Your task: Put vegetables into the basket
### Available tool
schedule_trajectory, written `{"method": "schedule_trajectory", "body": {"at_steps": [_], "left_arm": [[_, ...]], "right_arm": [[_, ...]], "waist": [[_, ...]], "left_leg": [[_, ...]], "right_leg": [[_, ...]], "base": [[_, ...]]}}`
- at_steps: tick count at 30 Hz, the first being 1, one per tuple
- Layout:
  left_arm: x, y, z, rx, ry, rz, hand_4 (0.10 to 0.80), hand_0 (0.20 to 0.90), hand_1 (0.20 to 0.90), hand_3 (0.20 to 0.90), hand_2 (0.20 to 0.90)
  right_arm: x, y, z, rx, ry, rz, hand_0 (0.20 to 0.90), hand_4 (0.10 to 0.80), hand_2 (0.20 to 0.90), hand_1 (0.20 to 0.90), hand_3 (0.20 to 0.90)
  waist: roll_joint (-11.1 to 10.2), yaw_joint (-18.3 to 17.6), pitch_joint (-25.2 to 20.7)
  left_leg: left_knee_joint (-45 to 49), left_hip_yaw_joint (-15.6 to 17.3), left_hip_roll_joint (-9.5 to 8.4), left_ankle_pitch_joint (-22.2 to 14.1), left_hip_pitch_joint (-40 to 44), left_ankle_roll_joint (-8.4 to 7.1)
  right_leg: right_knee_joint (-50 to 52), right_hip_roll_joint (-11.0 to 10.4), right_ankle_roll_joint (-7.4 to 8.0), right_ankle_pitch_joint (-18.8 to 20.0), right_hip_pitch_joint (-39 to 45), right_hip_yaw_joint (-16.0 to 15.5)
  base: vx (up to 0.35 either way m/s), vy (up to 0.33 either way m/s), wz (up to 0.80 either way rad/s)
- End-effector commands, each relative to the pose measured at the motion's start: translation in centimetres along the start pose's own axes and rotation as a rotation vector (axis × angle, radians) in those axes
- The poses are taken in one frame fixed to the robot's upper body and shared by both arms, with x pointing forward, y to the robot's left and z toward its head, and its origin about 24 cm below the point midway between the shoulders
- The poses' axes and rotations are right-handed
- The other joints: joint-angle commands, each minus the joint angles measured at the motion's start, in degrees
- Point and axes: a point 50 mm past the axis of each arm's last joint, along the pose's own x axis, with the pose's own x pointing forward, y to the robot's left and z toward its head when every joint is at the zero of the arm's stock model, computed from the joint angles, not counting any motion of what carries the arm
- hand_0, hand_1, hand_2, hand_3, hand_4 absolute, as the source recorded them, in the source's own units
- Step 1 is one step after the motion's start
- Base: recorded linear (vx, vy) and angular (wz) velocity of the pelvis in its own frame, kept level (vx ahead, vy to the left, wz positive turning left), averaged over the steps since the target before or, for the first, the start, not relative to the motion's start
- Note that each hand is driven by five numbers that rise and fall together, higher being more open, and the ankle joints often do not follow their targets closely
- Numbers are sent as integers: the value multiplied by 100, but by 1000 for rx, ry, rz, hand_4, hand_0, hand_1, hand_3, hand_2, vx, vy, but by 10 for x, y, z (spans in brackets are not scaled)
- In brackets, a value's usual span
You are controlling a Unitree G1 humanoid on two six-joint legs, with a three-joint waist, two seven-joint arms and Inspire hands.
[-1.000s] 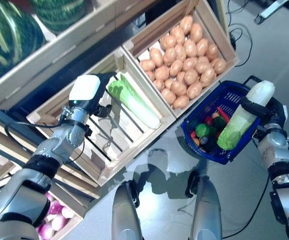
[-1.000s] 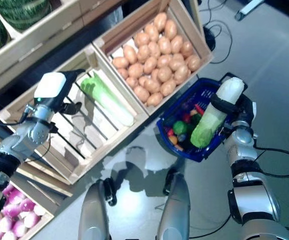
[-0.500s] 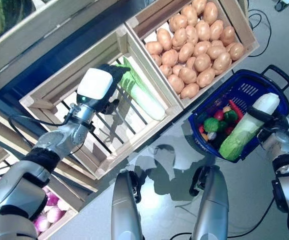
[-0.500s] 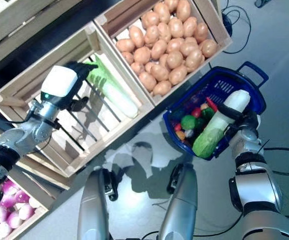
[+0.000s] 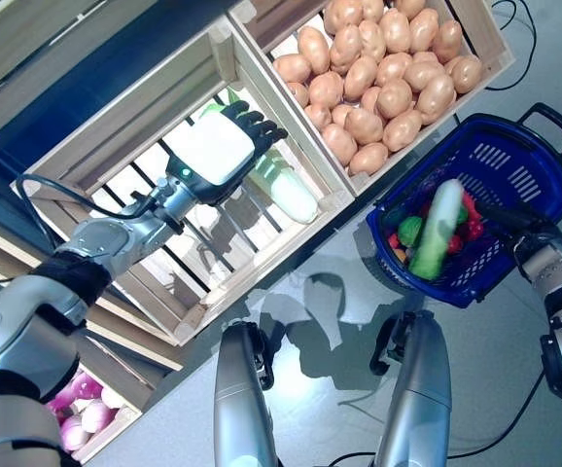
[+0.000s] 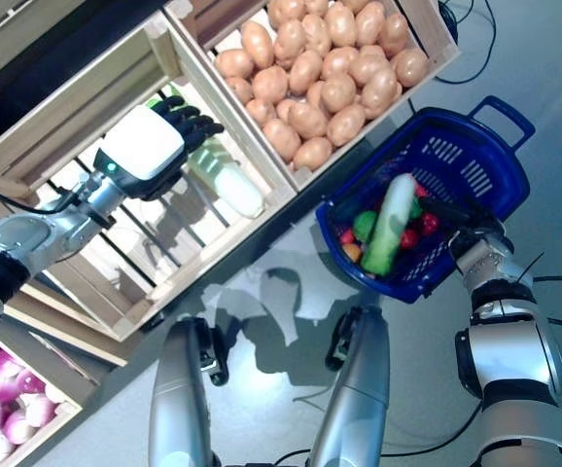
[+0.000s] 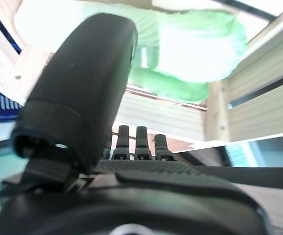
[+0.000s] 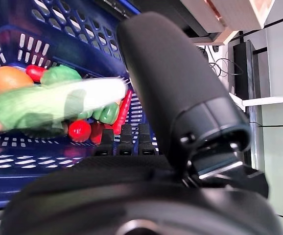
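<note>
The blue basket (image 5: 503, 161) stands on the floor at the right. A long pale green cabbage (image 5: 435, 229) lies tilted in it, on small red, green and orange vegetables (image 8: 78, 129). My right hand (image 5: 516, 222) is at the basket's near right rim, with its fingers (image 8: 124, 134) straight and nothing in them. My left hand (image 5: 213, 151) is inside a slatted wooden crate, fingers straight, over the leafy end of a second long cabbage (image 5: 286, 190). That cabbage also shows past the fingers in the left wrist view (image 7: 180, 49).
The wooden stand (image 5: 116, 107) of crates fills the left and the top. A crate's corner (image 5: 359, 199) comes close to the basket's left rim. Grey floor (image 5: 514, 370) lies in front of and to the right of the basket.
My right hand has let go of the long cabbage, which has dropped into the basket. My left hand has reached further over the crate's cabbage. The camera has shifted.
</note>
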Motion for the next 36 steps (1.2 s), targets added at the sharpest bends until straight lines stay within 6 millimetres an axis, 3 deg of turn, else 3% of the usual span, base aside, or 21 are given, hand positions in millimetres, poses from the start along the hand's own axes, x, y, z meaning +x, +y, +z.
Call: {"method": "schedule_trajectory", "body": {"at_steps": [1, 5, 10, 13, 22, 28, 36], "left_arm": [[9, 41, -37, 132, 76, 76, 800, 900, 900, 900, 900], [9, 35, -42, 136, 108, -11, 800, 900, 900, 900, 900], [8, 31, -48, 165, 137, -145, 800, 900, 900, 900, 900], [6, 27, -55, 165, 195, -202, 800, 900, 900, 900, 900], [-1, 13, -58, 128, 277, -267, 800, 900, 900, 900, 900], [7, 14, -56, 189, 262, -251, 800, 900, 900, 900, 900], [19, 7, -48, 201, 230, -426, 800, 900, 900, 900, 900]], "right_arm": [[-3, -1, 31, -3, -100, -1, 900, 800, 900, 900, 900], [-4, 9, 43, -109, -161, 8, 900, 800, 900, 900, 900], [-12, 32, 64, -49, -300, 82, 900, 800, 900, 900, 900], [-16, 46, 67, -18, -354, 119, 900, 800, 900, 900, 900], [-29, 65, 63, -35, -454, 186, 900, 800, 900, 900, 900], [-34, 75, 58, -52, -453, 233, 900, 800, 900, 900, 900], [-37, 80, 55, -7, -457, 250, 900, 800, 900, 900, 900]], "waist": [[57, -75, -557], [39, -132, -531], [11, -246, -463], [-13, -322, -416], [-98, -457, -297], [-185, -527, -251], [-268, -590, -182]], "left_leg": [[-231, -84, 135, -42, -248, -159], [-40, -133, 208, -80, -483, -149], [176, -199, 278, -141, -794, -139], [311, -236, 341, -179, -991, -142], [706, -361, 432, -332, -1499, -116], [1000, -513, 517, -387, -1894, -116], [1221, -588, 538, -440, -2172, -51]], "right_leg": [[-76, -216, 395, -149, 292, 270], [103, -204, 403, -161, 57, 375], [327, -151, 429, -173, -259, 485], [438, -147, 445, -165, -470, 562], [750, -113, 460, -144, -1000, 719], [1046, -96, 442, -185, -1386, 839], [1194, -55, 424, -153, -1652, 861]], "base": [[7, 14, -4], [11, 19, -7], [5, 17, -8], [-6, 27, -11], [-17, 2, -10], [-10, -25, -9], [-7, -7, -2]]}}
